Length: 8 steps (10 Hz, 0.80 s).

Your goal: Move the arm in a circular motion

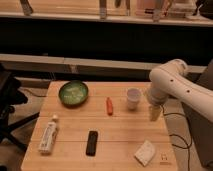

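Observation:
The arm (175, 85) is glossy white with thick rounded segments; it comes in from the right edge and bends down over the right side of the wooden table (115, 132). Its narrow pale tan tip, the gripper (155, 114), points down and hangs well above the table near the right edge, to the right of a white cup (133, 97). It holds nothing that I can see.
On the table lie a green bowl (73, 93), a small orange-red object (109, 105), a white bottle (49, 135), a black remote-like bar (92, 143) and a crumpled white cloth (146, 153). A dark chair (9, 105) stands at the left. A black cable (180, 135) hangs at the right.

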{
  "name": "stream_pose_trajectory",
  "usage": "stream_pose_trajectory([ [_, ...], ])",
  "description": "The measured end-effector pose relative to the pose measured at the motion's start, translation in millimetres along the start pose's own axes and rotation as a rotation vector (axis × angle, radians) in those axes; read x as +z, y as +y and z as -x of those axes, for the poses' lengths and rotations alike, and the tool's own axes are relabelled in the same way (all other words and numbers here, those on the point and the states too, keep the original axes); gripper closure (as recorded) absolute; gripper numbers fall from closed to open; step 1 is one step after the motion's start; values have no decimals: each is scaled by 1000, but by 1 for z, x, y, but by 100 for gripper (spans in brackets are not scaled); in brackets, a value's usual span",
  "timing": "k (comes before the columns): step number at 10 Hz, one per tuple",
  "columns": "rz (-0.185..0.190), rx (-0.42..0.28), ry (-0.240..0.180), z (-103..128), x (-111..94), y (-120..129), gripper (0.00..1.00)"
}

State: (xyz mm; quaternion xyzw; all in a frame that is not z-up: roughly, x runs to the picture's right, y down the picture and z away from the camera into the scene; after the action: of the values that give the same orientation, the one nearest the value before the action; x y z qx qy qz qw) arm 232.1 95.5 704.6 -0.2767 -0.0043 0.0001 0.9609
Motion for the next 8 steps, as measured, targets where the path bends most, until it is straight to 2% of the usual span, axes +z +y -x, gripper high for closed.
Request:
stream_pose_trajectory([
  [8,4,6,1,-1,0,-4,20],
])
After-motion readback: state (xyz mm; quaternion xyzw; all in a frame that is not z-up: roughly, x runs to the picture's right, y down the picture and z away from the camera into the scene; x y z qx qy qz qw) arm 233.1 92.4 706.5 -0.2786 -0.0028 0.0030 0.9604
